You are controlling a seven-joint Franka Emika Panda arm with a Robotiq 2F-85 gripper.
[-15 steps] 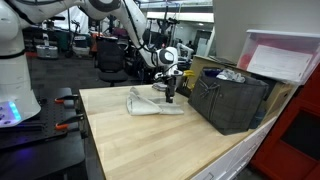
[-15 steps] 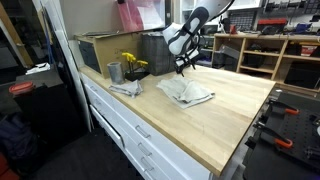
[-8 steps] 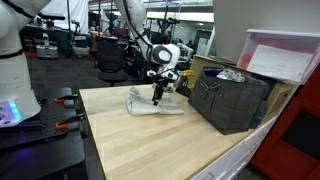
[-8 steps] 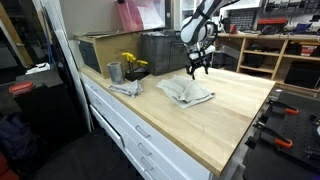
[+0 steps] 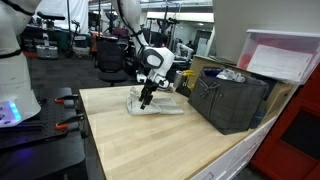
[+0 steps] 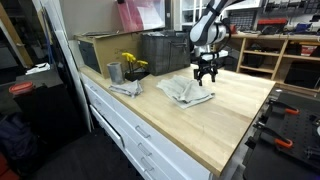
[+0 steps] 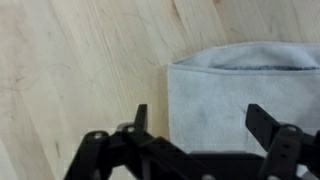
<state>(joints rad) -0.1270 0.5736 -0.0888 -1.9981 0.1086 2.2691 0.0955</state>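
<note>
A light, floppy-looking towel; hand wide open, empty, over its corner. I'd pinch there.

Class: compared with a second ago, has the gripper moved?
Yes. The gripper has shifted away from the black crate, across the grey cloth to its edge.

Towel lies on the table; pincer above its edge; crate near it.
</note>
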